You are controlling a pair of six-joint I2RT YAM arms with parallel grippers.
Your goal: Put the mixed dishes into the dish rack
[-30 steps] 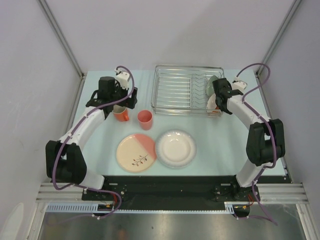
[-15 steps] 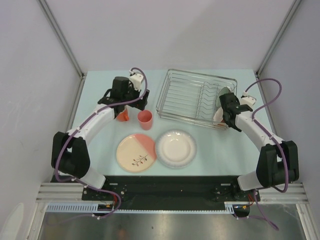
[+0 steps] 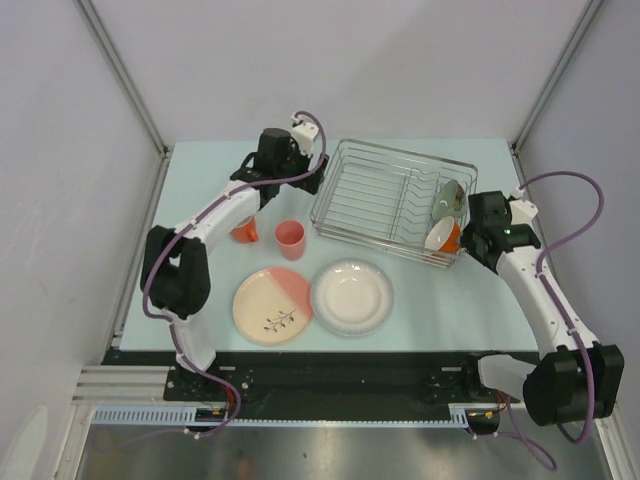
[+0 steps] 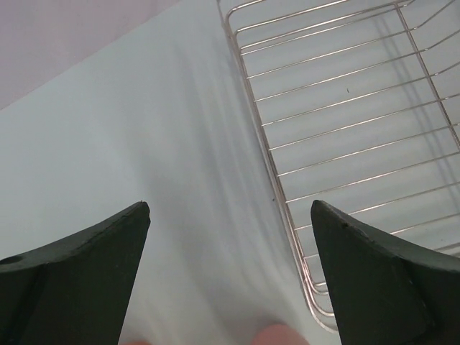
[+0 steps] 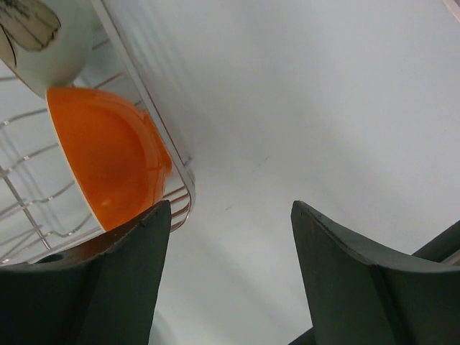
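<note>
Sitting askew on the pale blue worktop [image 3: 420, 300], a wire rack [image 3: 380, 243] fills the upper middle of the overhead view. Two bowls lean among the tines at its right end. One is a green bowl [image 3: 451, 193]. Just below it is a white-lined orange bowl [image 3: 440, 235], tipped on its side against the rack's end wall.

Four dishes are outside the rack, on the worktop. An orange mug [image 3: 243, 229] and a pink cup [image 3: 290, 239] stand to the left of the rack. A cream-and-pink sprig plate [image 3: 272, 305] and a white plate [image 3: 351, 296] lie flat in the lower middle, their rims touching.

At the rack's upper left corner, the left fingers [image 4: 72, 280] are spread wide with nothing between them. They point down at bare worktop beside the rack's left wall.

At the rack's right end, the right fingers [image 5: 359, 287] are also spread and empty. They are just outside the wire wall, and the white-lined orange bowl shows on the other side of it.
</note>
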